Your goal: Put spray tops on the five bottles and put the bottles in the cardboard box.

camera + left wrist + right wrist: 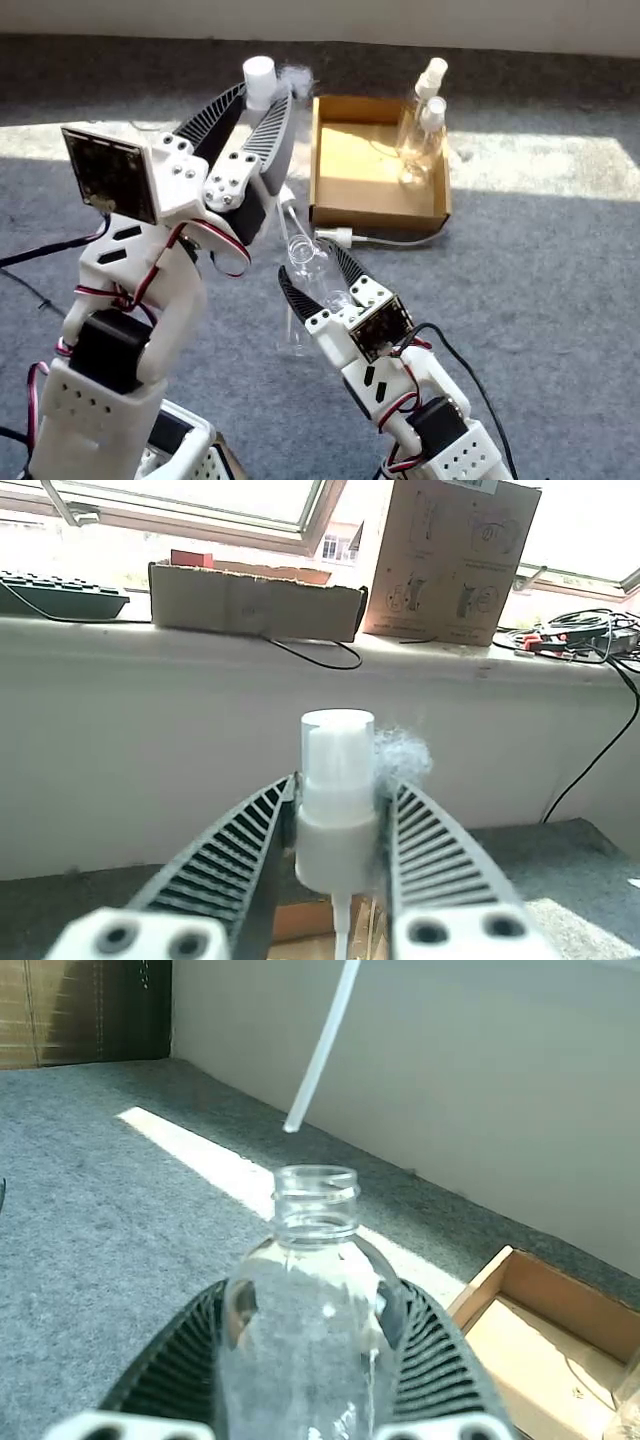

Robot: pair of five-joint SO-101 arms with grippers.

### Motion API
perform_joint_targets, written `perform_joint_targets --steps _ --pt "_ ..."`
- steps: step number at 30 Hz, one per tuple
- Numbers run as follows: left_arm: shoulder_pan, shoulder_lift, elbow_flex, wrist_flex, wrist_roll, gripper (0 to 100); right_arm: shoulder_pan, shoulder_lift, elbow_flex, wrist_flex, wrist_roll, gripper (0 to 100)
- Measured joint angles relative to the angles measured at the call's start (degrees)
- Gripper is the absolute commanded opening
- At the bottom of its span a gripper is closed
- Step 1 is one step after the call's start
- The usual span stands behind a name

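A: Which step is in hand?

B: Capping. The left gripper (338, 792) is closed on a white plastic spray top (337, 745) and holds it high, with its thin white dip tube (322, 1050) hanging down. The right gripper (306, 1305) is clamped round a clear plastic bottle (305, 1260), which stands upright. The bottle's open neck (316, 1192) sits just below the tube's tip and slightly aside of it.

A: And the next move?

B: I'd judge it is to bring the tip over the neck, thread it in, lower it, then seat the top. The tube slants, so it could catch the rim.

A: How far along is the task?

B: 2 capped clear bottles (422, 125) stand in the shallow brown cardboard box (330, 160), at its far right corner. A spare white spray top (338, 237) lies on the grey carpet (540, 300) just beside the box's near wall. A clear shape (297, 330) by the right gripper may be another bottle, but I can't tell.

A: Is there room to move?

B: The box's left half is bare and close to the held bottle. Its near wall and the spare top lie in between.
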Motion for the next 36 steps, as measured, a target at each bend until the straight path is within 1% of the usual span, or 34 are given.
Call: perform_joint_targets --steps 8,12,18,23,28,36 --pt "0.44 0.62 -0.7 -0.09 -0.79 1 0.0 0.0 0.0 0.0 0.0 0.4" --pt "0.53 4.84 -0.7 -0.53 -0.79 1 0.0 0.0 0.0 0.0 0.0 0.4" --pt "3.52 9.93 -1.41 -0.7 -0.79 1 0.0 0.0 0.0 0.0 0.0 0.4" --pt "4.66 9.05 -1.41 -0.62 -0.79 1 0.0 0.0 0.0 0.0 0.0 0.4" --pt "4.75 5.27 -1.41 -0.35 -0.79 1 0.0 0.0 0.0 0.0 0.0 0.4" --pt "3.87 3.6 -5.98 4.75 -0.79 1 0.0 0.0 0.0 0.0 0.0 0.4"
